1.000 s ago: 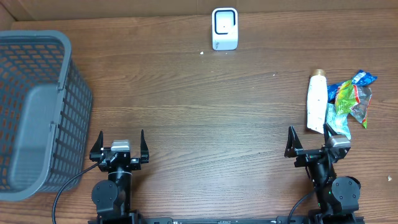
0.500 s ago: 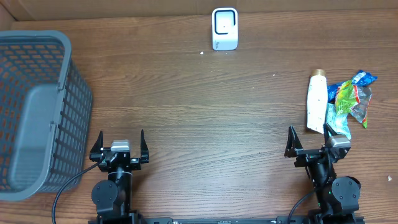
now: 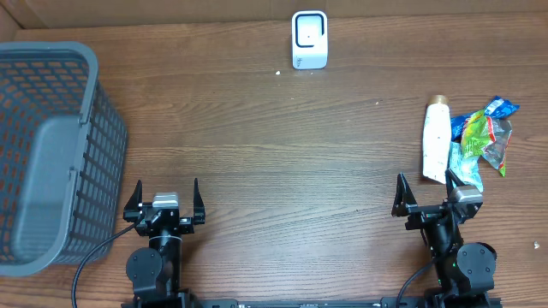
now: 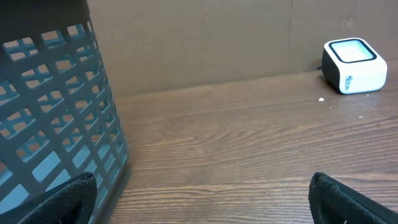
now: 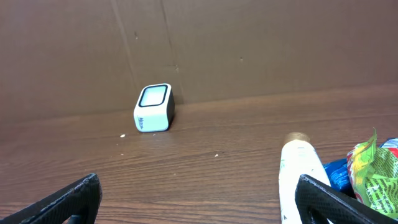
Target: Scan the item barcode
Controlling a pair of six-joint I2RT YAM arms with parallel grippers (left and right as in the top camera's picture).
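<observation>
While both arms rest at the near edge, the left pincer (image 3: 166, 190) and the right pincer (image 3: 426, 184) stand wide open, each holding nothing. A white barcode scanner (image 3: 309, 39) sits upright at the far edge of the wooden worktop (image 3: 282, 145). A white tube (image 3: 437, 141) lies flat on the right side, its tan cap pointing away, touching a heap of green-and-blue snack packets (image 3: 484, 137). The right pincer's outer finger is held higher than that heap. A grey mesh basket (image 3: 107, 145) sits at far left.
</observation>
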